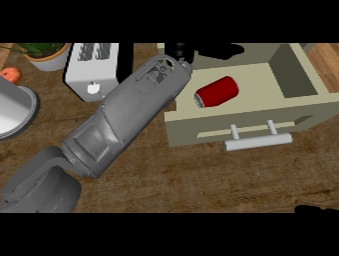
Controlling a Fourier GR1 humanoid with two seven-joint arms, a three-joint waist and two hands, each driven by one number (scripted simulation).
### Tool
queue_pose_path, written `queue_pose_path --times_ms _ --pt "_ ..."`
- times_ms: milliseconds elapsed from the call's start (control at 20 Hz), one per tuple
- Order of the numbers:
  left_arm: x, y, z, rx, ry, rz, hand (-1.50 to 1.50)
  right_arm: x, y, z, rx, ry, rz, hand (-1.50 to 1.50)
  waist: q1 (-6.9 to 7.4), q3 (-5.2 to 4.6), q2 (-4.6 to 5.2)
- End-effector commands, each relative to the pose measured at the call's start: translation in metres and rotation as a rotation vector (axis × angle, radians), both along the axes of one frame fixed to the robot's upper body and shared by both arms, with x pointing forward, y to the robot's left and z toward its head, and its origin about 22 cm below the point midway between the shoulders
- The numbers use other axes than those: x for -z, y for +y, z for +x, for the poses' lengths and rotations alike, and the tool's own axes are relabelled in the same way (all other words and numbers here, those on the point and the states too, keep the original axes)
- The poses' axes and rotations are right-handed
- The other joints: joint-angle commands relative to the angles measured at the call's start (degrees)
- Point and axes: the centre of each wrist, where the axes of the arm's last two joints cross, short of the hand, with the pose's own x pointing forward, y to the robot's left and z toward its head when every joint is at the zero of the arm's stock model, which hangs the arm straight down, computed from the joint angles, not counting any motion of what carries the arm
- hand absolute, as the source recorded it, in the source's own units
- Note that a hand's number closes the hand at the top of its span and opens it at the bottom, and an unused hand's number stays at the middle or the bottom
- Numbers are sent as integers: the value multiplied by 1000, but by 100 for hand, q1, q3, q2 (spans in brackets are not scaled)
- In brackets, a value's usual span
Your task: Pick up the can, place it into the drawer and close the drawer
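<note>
The fingers of the left hand (pixel 178 50) show only as a dark tip at the end of the long grey forearm, above the drawer's rear-left corner, and whether they are spread or curled cannot be told. The right hand (pixel 321 210) is only a black sliver at the lower right edge, its fingers equally unreadable.

The wooden counter (pixel 224 175) carries the open beige drawer (pixel 305 107), pulled out at the right, with its pale bar handle (pixel 258 141) at the front face. Inside, towards the left wall, lies the red can (pixel 218 92) on its side, free of the hand.

The can looks light, rigid and smooth, likely to roll. What seems left is closing the drawer, best pushed at the front panel or handle.
</note>
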Motion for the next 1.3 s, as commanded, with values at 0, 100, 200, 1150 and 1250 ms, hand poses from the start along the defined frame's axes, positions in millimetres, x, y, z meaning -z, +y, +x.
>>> queue_pose_path --times_ms 0,100,200,1150,1250 --pt "-7 -1 1 6 -20 -39 -150 -2 2 5 -6 -53 -109 -150 55 2 11" --pt "-14 -12 -8 14 -16 -85 -150 -12 7 6 -30 -67 -187 -150 -6 1 -12" --pt "-26 -11 -3 31 -8 -93 -150 -12 12 5 8 -80 -229 -150 151 -2 -28" --pt "-25 -7 -6 18 -36 -110 -150 63 49 70 152 22 -875 -150 716 -7 -153" --pt "-41 11 -2 23 -20 -115 -150 75 57 83 187 34 -853 -150 865 -8 -197"
